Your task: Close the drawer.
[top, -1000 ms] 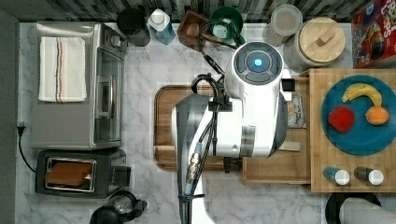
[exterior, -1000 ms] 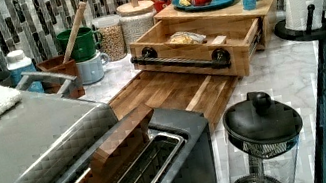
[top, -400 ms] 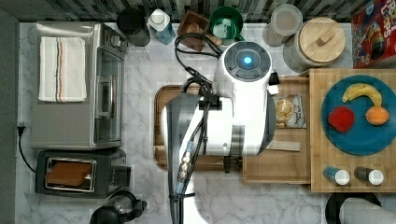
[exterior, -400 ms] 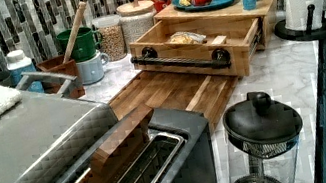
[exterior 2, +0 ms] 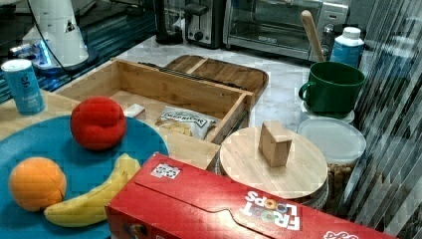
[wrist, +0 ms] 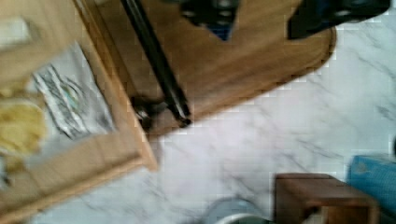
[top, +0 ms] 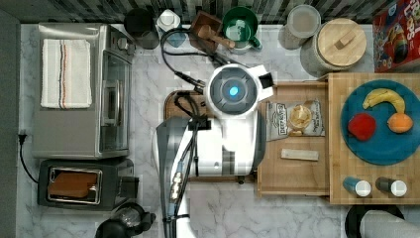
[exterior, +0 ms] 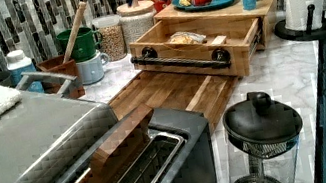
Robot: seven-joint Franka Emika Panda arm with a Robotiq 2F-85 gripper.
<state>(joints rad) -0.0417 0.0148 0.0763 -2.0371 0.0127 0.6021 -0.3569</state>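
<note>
The drawer [top: 293, 171] is a shallow rectangular box of pale, straight-grained wood with a raised rim, standing pulled out from under the light butcher-block top [top: 337, 148] on the top view's right. Its long axis runs near to far in the top view, and its open front faces the top view's left, toward the darker brown tray [exterior: 171, 90] with rounded corners that lies flat on the white, grey-veined marble counter [top: 148, 89]. Across that front runs a thin black bar handle [exterior: 181, 61], round in section and held on two dark end mounts; in the left view it stretches left to right just above the tray's striped boards. Inside the drawer lie a crinkled clear snack bag [top: 296, 118] and a small pale block [top: 299, 154], close to each other. On the butcher-block top sits a smooth round blue plate [top: 391, 148] carrying a curved yellow banana [top: 384, 98], a red fruit [top: 361, 126] and an orange [top: 400, 122]. The robot arm [top: 233, 124], glossy white with a round glowing cap, hangs over the tray and the drawer's front edge in the top view. In the wrist view the handle shows as a dark slanted rod beside the drawer's corner, and the gripper's fingers are not clear enough there to tell whether they are spread or closed.
</note>
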